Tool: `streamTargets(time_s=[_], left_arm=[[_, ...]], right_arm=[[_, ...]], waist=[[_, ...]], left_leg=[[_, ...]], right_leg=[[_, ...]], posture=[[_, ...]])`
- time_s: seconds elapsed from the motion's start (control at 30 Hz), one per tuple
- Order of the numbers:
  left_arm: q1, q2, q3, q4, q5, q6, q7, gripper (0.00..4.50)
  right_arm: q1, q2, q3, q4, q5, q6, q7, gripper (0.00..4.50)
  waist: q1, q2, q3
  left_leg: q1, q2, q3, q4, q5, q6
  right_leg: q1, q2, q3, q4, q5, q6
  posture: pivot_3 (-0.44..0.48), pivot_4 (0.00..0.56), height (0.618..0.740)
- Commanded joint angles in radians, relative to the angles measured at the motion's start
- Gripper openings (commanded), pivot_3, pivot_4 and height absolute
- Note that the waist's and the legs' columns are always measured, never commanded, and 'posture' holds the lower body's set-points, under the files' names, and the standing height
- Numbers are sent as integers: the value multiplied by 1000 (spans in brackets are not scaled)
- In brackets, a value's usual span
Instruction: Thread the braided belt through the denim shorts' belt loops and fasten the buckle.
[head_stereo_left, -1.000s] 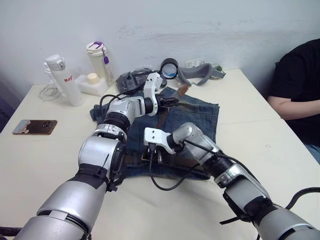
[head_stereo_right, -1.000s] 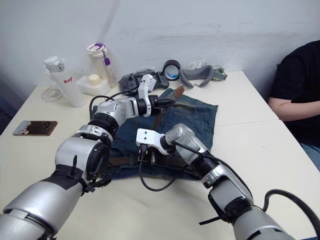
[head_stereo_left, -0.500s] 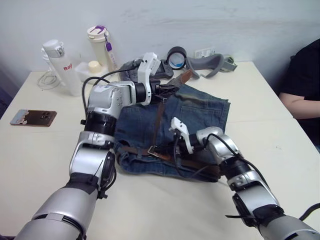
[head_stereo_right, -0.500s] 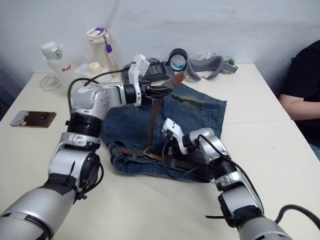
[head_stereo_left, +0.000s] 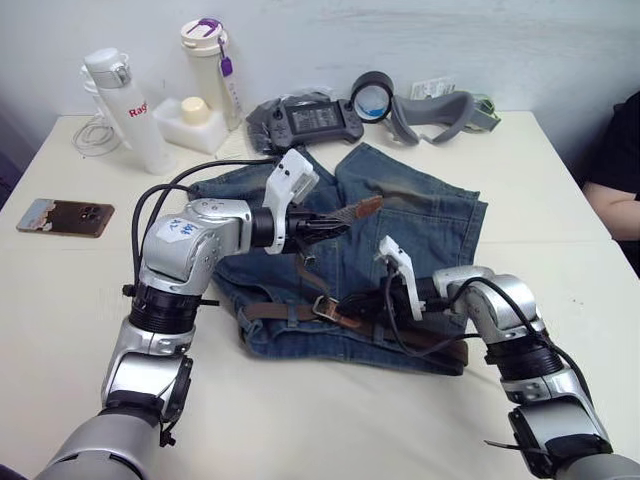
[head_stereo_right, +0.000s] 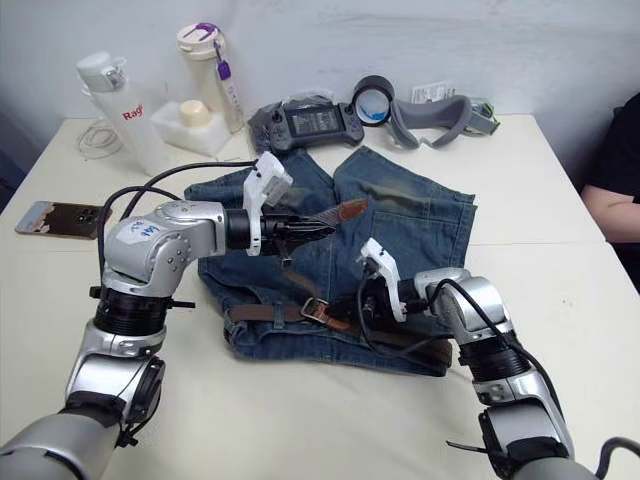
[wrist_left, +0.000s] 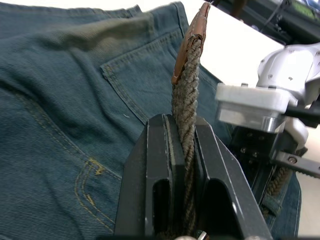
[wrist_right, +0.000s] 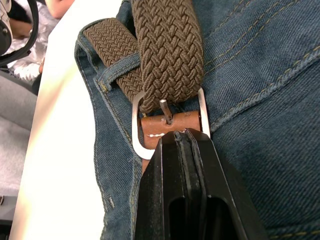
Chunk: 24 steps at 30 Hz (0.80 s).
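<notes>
While the denim shorts (head_stereo_left: 400, 240) lie flat on the white table (head_stereo_left: 90, 330), waistband nearest the robot, the braided belt (head_stereo_left: 300, 310) runs along that waistband and one end lifts clear of the cloth. The left gripper (head_stereo_left: 325, 226) is clamped on this raised end, its two black fingers (wrist_left: 160, 165) pressed against either side of the braid, with the leather tip (wrist_left: 192, 37) standing past them above a back pocket. The right gripper (head_stereo_right: 350, 309) sits at the waistband, its fingers closed together against the tan leather tab just behind the buckle (wrist_right: 167, 122); it seems to pinch that tab, though the contact itself is hidden. The braid passes through the silver frame, with the pin lying free at the edge of the weave. Just beside the buckle the strap goes under a belt loop (wrist_right: 117, 67). Beyond the shorts lie a game controller (head_stereo_left: 305, 120), a headset (head_stereo_left: 430, 105), two bottles (head_stereo_left: 125, 100) and a phone (head_stereo_left: 65, 217).
</notes>
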Motion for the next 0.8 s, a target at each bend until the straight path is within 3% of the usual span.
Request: streamTargets(time_s=[0.03,0.2,0.53,0.8], left_arm=[[17,45,37,-45,-22,-10,-11,0],[112,162,133,-73,-50,21,-11,0],[387,256,408,-270,-208,276,59,0],[606,337,417,-311,-175,213,78,0]], right_arm=[[6,-15,-20,-75,52,39,-38,36],[-2,-29,-22,-131,88,56,-75,36],[-68,-29,52,-104,52,-4,-134,36],[-118,34,117,-56,52,-34,-146,36]], waist=[[0,0,2],[-8,-2,10],[-7,-8,18],[-15,-9,19]], left_leg=[[-1,0,0,0,1,-1],[-3,2,3,0,5,-3],[-6,1,3,0,10,-3],[-5,1,3,-2,13,-5]], right_leg=[[-2,0,0,1,0,0],[-7,2,0,4,0,0],[-12,0,2,10,0,0],[-13,0,2,11,1,-2]], posture=[[0,150,740],[0,150,740],[0,150,740],[0,150,740]])
